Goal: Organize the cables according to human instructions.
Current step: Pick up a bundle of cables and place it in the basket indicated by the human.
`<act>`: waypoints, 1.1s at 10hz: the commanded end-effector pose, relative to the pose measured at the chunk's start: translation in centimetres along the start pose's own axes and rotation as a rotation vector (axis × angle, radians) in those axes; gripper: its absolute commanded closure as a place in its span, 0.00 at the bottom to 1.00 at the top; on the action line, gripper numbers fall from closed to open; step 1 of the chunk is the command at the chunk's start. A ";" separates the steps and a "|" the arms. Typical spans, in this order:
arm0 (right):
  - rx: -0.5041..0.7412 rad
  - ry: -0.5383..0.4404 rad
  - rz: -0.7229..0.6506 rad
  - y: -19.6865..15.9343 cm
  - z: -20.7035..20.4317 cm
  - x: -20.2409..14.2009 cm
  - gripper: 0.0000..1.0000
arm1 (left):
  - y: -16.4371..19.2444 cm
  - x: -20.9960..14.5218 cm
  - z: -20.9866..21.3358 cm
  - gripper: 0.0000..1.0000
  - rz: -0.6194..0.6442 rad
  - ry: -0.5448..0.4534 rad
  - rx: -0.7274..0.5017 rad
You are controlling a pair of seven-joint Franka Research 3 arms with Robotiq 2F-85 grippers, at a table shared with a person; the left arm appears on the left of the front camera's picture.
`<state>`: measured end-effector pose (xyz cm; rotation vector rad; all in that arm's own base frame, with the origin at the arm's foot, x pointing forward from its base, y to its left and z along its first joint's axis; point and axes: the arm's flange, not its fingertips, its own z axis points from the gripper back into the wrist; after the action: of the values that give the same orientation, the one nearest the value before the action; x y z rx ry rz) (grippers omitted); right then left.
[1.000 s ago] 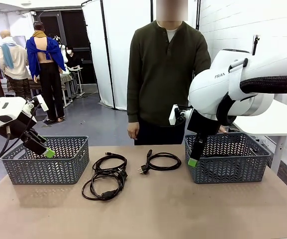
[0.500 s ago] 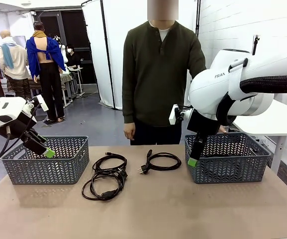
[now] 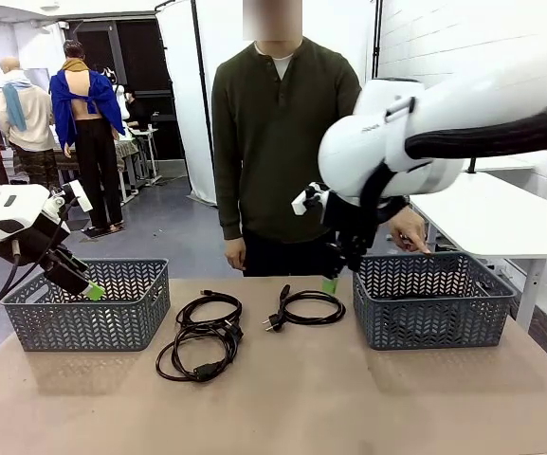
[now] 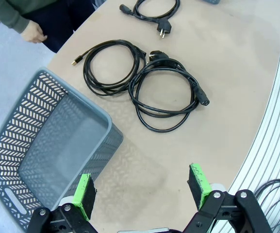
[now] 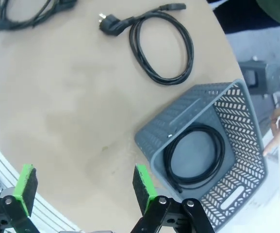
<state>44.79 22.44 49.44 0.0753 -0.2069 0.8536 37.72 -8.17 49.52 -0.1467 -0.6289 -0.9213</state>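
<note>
Picking up the next cable is, by judgement, the step in hand; the right tool [image 3: 330, 282] hangs empty with its fingers apart, just left of the right basket [image 3: 425, 327] and above the plug cable [image 3: 308, 308], which lies on the desk [image 3: 349, 403] just beside that basket. Confirm the instruction first; the person's hand [image 3: 409, 234] points down at the far rim of the right basket, which probably names the destination. Lower the tool over one arc of the coil, not the plug end; close where the strands run together, so the coil lifts whole; raise it above the basket wall before crossing. The left tool [image 3: 90, 290], also spread wide and empty, hovers at the left basket [image 3: 83, 322], well left of the right basket; the pair [image 3: 211, 328] of overlapped cables lies between the two baskets; leave it until directed.

The right wrist view looks down into the right basket and shows a fourth cable [image 5: 195, 153] coiled flat on its floor; the front view meets that wall side-on. The left wrist view shows the left basket's floor bare; it also shows the pair crossing at one edge.
</note>
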 end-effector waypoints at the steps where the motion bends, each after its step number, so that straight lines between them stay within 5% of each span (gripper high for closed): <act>1: -0.017 0.067 -0.134 -0.8 -1.2 3.9 0.00 | 0.2 -0.2 0.0 0.00 -0.002 0.000 -0.006; 6: -0.100 0.023 -0.380 -3.7 -5.8 10.8 0.00 | 0.2 -0.2 0.0 0.00 -0.002 0.000 -0.006; 11: -0.079 0.022 -0.394 -4.5 -6.9 10.6 0.00 | 0.2 -0.2 0.0 0.00 -0.002 0.000 -0.006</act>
<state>56.64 28.64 44.83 0.0339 -0.1947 0.4373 37.72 -8.18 49.51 -0.1466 -0.6287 -0.9214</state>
